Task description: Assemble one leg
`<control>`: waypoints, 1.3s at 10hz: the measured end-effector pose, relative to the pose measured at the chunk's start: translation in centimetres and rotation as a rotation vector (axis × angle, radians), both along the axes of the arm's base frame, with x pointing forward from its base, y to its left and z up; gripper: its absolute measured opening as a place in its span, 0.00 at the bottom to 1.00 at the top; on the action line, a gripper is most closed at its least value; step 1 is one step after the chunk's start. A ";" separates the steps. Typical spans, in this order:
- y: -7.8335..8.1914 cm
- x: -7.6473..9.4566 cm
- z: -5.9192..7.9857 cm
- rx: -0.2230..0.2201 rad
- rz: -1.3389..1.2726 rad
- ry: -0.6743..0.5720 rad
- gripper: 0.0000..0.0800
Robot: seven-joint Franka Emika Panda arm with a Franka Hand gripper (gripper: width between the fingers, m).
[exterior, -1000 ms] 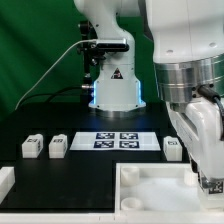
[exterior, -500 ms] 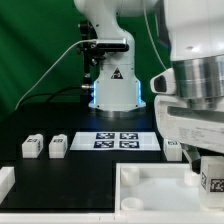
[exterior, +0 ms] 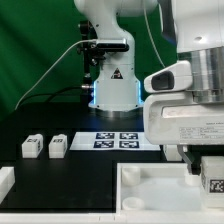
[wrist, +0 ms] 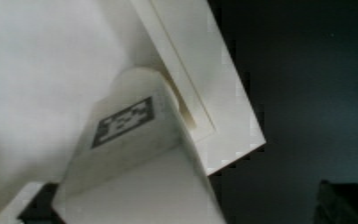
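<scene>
Since 1.0 s ago the hand has rolled level and now fills the exterior view's right. Far left, 2 small tagged blocks (exterior: 32, 146) sit side by side; then the marker board (exterior: 120, 140); then a rimmed white panel (exterior: 150, 167) at the near edge, contents unclear. The tagged leg (exterior: 213, 182) sits just under the gripper (exterior: 203, 163), over the panel's right end. Finger spread: open. The leg looks stiff, light and smooth; grip its flat sides, clear of the tag.
</scene>
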State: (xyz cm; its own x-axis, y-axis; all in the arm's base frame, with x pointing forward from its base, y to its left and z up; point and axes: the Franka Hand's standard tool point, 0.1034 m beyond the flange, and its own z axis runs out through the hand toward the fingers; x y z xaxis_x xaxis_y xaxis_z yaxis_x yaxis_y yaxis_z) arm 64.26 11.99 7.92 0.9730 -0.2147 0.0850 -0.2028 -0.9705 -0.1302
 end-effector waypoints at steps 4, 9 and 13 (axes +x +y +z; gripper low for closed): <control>-0.7 -0.1 -0.4 -0.083 0.370 -0.017 0.77; -0.7 0.0 -0.4 -0.057 0.156 0.001 0.37; -1.4 0.0 -0.6 -0.005 -0.752 0.152 0.37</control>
State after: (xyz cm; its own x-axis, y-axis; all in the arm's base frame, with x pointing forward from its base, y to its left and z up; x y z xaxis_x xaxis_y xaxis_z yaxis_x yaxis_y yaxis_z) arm 64.27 10.57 7.28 0.5660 -0.8236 -0.0356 -0.8243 -0.5645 -0.0438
